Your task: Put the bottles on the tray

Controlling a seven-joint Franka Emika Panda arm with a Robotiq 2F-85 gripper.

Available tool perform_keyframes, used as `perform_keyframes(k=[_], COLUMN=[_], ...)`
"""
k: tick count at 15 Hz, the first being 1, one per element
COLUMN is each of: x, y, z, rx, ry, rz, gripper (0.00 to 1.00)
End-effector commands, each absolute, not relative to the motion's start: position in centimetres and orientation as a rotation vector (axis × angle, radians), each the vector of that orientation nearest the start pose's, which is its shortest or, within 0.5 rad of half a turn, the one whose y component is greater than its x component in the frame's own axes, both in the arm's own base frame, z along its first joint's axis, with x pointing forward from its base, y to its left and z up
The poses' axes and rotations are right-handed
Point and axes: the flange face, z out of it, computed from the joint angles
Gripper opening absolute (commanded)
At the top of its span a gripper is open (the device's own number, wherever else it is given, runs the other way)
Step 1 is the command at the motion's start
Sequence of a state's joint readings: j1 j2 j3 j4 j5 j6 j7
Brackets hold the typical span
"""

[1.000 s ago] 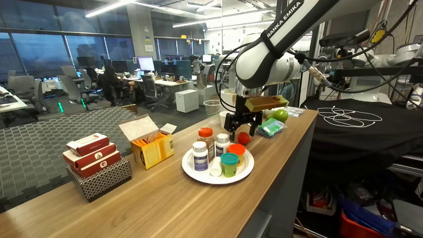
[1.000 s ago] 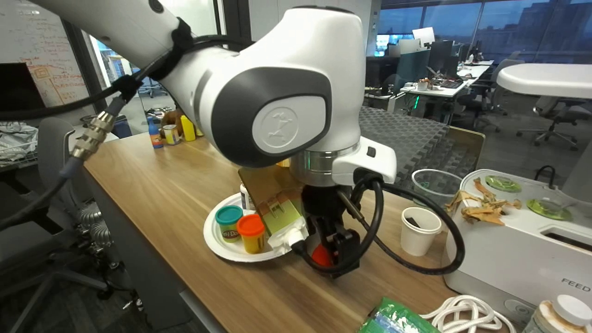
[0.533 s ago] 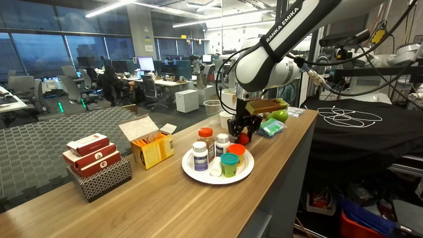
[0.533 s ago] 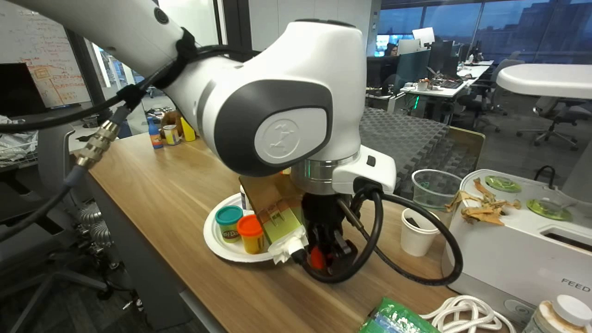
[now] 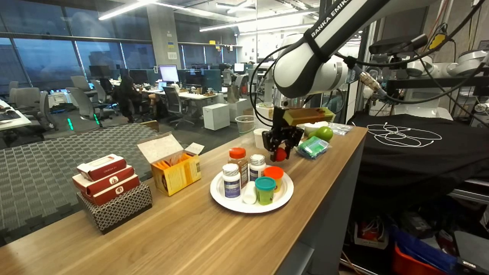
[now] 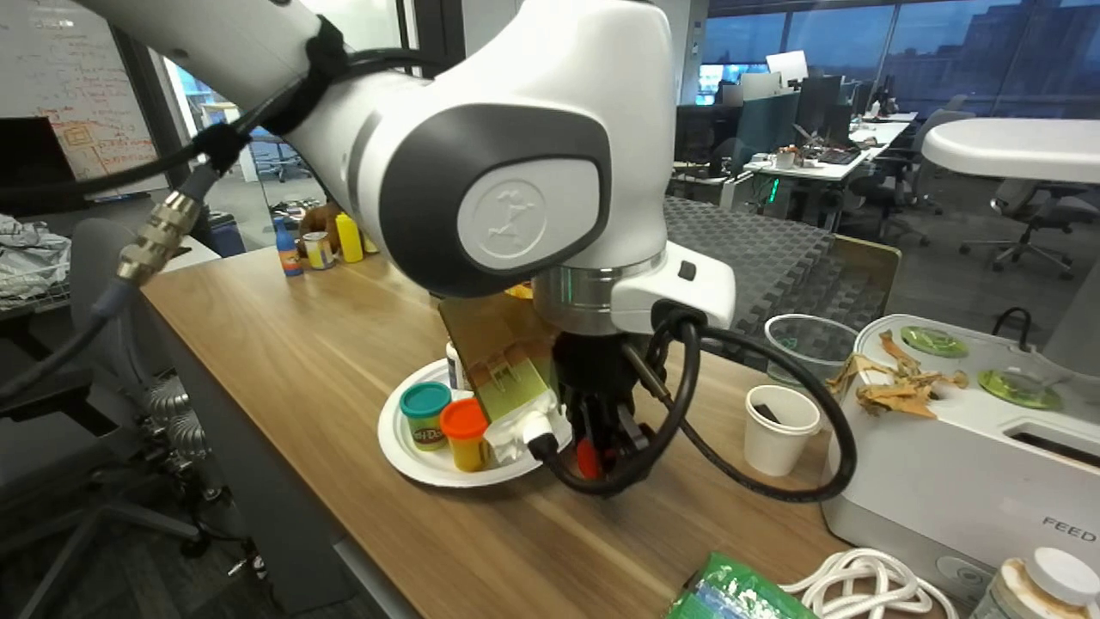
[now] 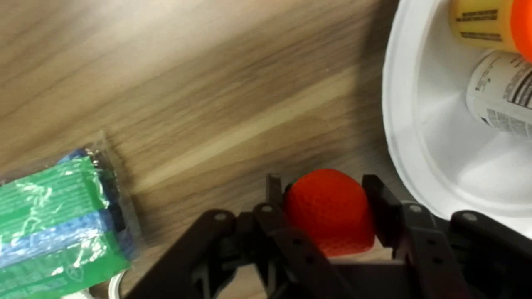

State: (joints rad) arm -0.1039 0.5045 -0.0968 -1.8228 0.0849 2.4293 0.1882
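One Panda arm (image 5: 303, 72) slopes in from the upper right in an exterior view, bends, and drops straight down, so that its black gripper (image 5: 280, 154) points at the tabletop (image 5: 183, 233) just past the far right rim of the white plate (image 5: 250, 209). The fingers (image 7: 377, 193) stand close together, one on each side of a red round thing (image 7: 330, 211), and hold it; whether that thing clears the tabletop is hard to judge. The bottles (image 5: 241, 168) are on the plate: one white bottle (image 5: 232, 185) upright at the left, a reddish-brown bottle (image 5: 237, 162) with an orange-red cap beyond it, a second white bottle (image 5: 256, 168) right of that, an orange-lidded tub (image 5: 275, 173) at the far right, a green tub (image 5: 265, 195) with a teal lid on the near side, and beside it a small white container (image 5: 250, 193) that leans or lies, which cannot be told. Farther left, a yellow box (image 5: 179, 177) with its flaps up holds orange packets (image 5: 164, 164). In an exterior view, a white paper cup (image 6: 778, 447) with a dark object (image 6: 767, 413) inside stands right of the gripper, and a clear plastic tub (image 6: 812, 344) is just beyond it.
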Motion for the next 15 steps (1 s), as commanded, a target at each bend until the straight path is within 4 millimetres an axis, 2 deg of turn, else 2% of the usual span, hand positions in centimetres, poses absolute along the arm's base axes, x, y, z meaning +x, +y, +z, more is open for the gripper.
perform_keyframes(k=[1,3,8,10,12,15], x=[62.8,62.2,59.6,58.6,58.0,58.2], y=[-9.9,-7.5,0.9,4.3,6.7,8.2], z=[32.1,34.1,37.5,37.9,37.7,36.8], rx=[-3.042,-3.031,-3.045,-3.055,-3.068,-3.079], ry=[0.698,0.683,0.600,0.546,0.501,0.443], rz=[-0.213,-0.223,-0.220,-0.206,-0.189,-0.198], gripper=[0.26,0.26,0.26,0.26,0.26,0.26])
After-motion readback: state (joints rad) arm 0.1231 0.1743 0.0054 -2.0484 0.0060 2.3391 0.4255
